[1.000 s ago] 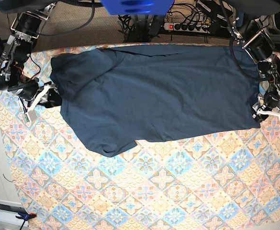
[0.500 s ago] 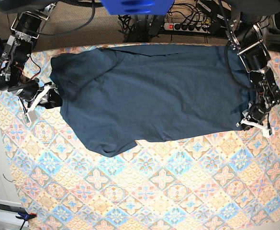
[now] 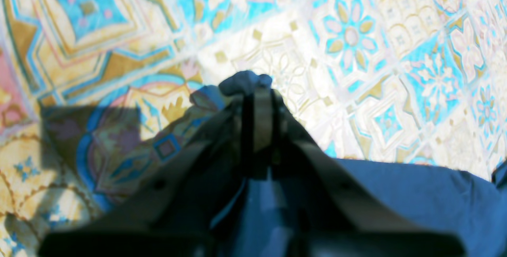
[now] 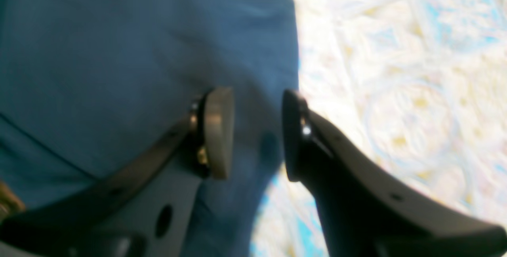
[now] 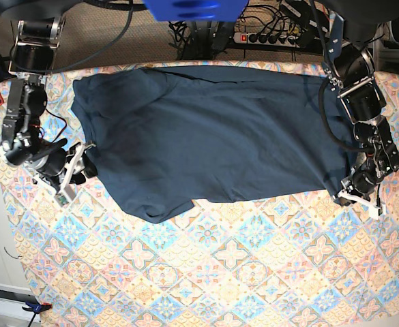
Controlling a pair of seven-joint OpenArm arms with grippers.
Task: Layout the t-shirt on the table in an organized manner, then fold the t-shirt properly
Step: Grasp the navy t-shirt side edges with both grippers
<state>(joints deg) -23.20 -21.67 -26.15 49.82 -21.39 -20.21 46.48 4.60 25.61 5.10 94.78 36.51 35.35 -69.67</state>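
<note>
The t-shirt (image 5: 206, 133) lies spread across the far half of the surface (image 5: 254, 272), running left to right, with one corner drooping toward the near left. Its cloth is mostly flat, with a few shallow creases.

The left gripper (image 3: 257, 90) is at the shirt's near right corner in the base view. Its jaws are closed together on a small bunch of the shirt's fabric, which pokes out just past the tips above the patterned cloth. The rest of the shirt edge trails off to the right in the left wrist view.

The right gripper (image 4: 257, 130) is at the shirt's left edge in the base view. Its jaws stand apart, with the shirt's edge showing in the gap between them. One jaw is over the fabric, the other over the bare surface; nothing is pinched.
</note>
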